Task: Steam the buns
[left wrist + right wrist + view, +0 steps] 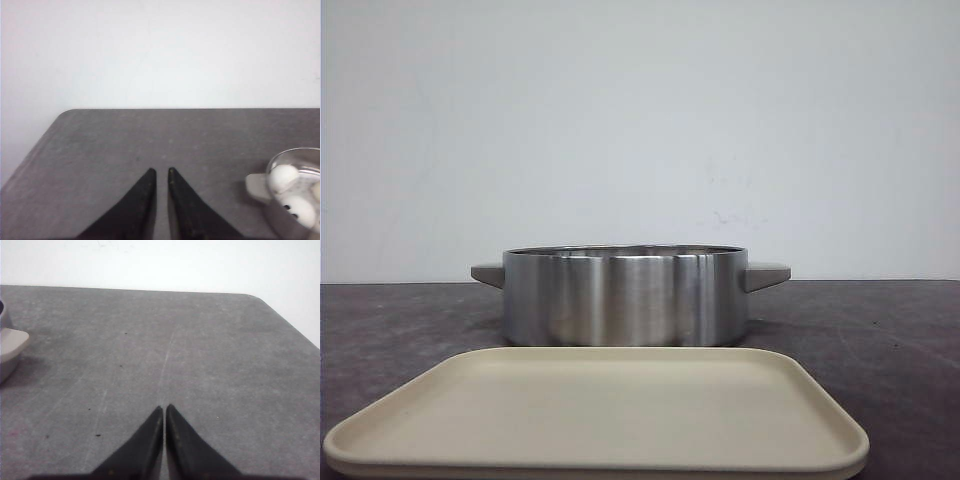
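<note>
A round steel pot [625, 300] with two grey handles stands on the dark table behind a tray. In the left wrist view the pot's rim [300, 149] shows at the edge, with white buns inside: one plain-looking bun [283, 178] and one with black face marks [300, 210]. Part of a third, cream-coloured bun shows at the right edge. My left gripper [161, 170] hangs over bare table beside the pot, its jaws almost together and empty. My right gripper [164, 406] is shut and empty over bare table on the pot's other side. Neither gripper shows in the front view.
A beige rectangular tray [600, 410] lies nearest the camera in front of the pot, with nothing on it. One grey pot handle [11, 342] shows in the right wrist view. The table's far edge meets a white wall.
</note>
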Available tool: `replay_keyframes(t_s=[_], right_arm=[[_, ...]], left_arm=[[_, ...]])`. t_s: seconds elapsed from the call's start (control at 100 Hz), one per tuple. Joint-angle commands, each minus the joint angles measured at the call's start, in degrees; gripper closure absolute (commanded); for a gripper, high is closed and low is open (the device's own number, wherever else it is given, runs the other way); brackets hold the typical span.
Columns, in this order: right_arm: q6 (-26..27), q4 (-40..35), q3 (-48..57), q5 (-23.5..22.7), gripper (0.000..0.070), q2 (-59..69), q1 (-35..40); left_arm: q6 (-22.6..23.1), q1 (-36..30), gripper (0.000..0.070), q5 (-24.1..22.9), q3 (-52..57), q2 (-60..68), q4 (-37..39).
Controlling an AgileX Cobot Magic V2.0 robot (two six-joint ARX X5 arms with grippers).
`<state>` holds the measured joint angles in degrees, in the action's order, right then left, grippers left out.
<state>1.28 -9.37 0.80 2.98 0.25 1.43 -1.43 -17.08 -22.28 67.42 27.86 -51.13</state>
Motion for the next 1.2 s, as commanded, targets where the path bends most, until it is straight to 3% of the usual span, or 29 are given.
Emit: replay_keyframes(t_s=[0.0, 0.25, 0.7, 0.8, 1.0, 1.19], right_arm=[[-0.42, 0.31, -0.09, 0.02, 0.0693, -0.04, -0.07], [-0.42, 0.33, -0.09, 0.02, 0.0693, -0.04, -0.07], [-0.42, 0.33, -0.09, 0.02, 0.0693, -0.04, -0.07], [-0.42, 0.33, -0.09, 0.02, 0.0693, -0.04, -0.07], [-0.42, 0.33, -0.09, 0.04, 0.0693, -0.04, -0.07], [-0.42, 0.33, -0.09, 0.04, 0.0693, -0.04, -0.07]], left_arm=[[0.55, -0.02, 0.07, -0.87, 0.59, -0.39, -0.85], [0.07, -0.02, 0.07, -0.87, -0.55, -3.23, -5.29], [-7.08, -0.02, 0.07, -0.83, -11.37, -12.48, -2.23], [-6.4, 0.0, 0.07, -0.87, -17.62, -14.91, 4.13], [-2.49, 4.15, 0.07, 0.63, -35.95, -19.78, 27.23], [-3.02, 13.05, 0.07, 10.64, -49.44, -20.44, 41.44]])
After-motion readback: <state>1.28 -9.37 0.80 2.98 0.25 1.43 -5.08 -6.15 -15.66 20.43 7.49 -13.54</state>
